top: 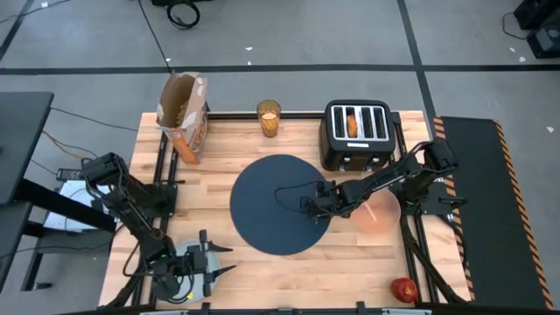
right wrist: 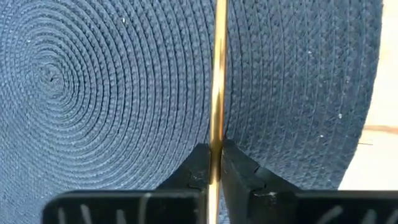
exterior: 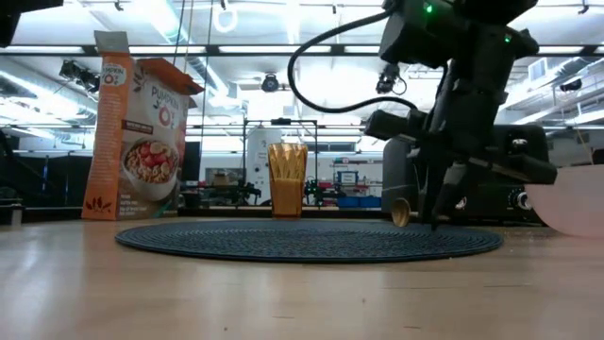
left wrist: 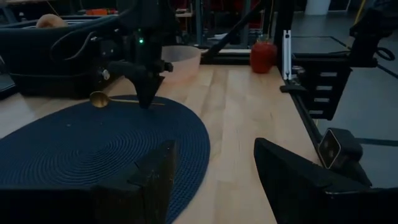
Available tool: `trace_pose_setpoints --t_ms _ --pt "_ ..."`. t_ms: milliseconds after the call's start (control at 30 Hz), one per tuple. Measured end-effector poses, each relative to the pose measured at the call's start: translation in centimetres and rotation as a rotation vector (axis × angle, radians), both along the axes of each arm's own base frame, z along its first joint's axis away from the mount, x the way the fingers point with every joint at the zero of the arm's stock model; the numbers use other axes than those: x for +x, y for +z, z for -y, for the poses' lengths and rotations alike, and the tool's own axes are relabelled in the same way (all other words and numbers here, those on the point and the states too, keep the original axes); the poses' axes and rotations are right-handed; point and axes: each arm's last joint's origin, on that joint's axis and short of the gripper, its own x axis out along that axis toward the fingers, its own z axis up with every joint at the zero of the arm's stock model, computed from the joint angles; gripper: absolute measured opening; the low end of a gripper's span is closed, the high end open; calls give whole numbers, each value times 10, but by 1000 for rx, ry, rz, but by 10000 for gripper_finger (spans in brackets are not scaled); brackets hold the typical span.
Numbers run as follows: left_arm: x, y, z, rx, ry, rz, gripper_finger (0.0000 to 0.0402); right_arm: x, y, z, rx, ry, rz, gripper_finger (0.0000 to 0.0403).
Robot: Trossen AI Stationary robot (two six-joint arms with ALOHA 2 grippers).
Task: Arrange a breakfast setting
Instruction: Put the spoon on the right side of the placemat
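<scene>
**Spoon pinched over the mat's right edge**

The right gripper (right wrist: 212,163) is clenched on the thin handle of the slim gold metal spoon (left wrist: 99,98), holding it just above the right edge of the large round dark-blue woven mat (top: 278,203). The spoon looks light, stiff and slippery; a mid-handle grip probably suits it best. The left gripper (top: 208,264) waits half-spread, empty, near the bench's front-left corner.
</scene>
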Motion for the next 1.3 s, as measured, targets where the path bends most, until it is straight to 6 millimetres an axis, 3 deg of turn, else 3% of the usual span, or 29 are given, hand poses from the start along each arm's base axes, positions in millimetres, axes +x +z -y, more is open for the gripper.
trace_pose_setpoints --t_ms 200,533,667,833,1100,1300 --pt "1 0 -1 1 5 0 222 -3 2 1 9 18 -29 89" --pt "1 0 -1 -2 6 0 222 -4 12 1 -33 87 -100 85" --pt "1 0 -1 1 12 3 222 -1 28 8 -99 80 -168 85" --pt "1 0 -1 -3 14 4 222 7 31 20 -160 68 -126 88" --pt "1 0 -1 -5 15 5 222 12 4 28 -175 63 -239 89" --pt "1 0 -1 -5 15 5 222 11 -2 34 -164 58 -286 89"
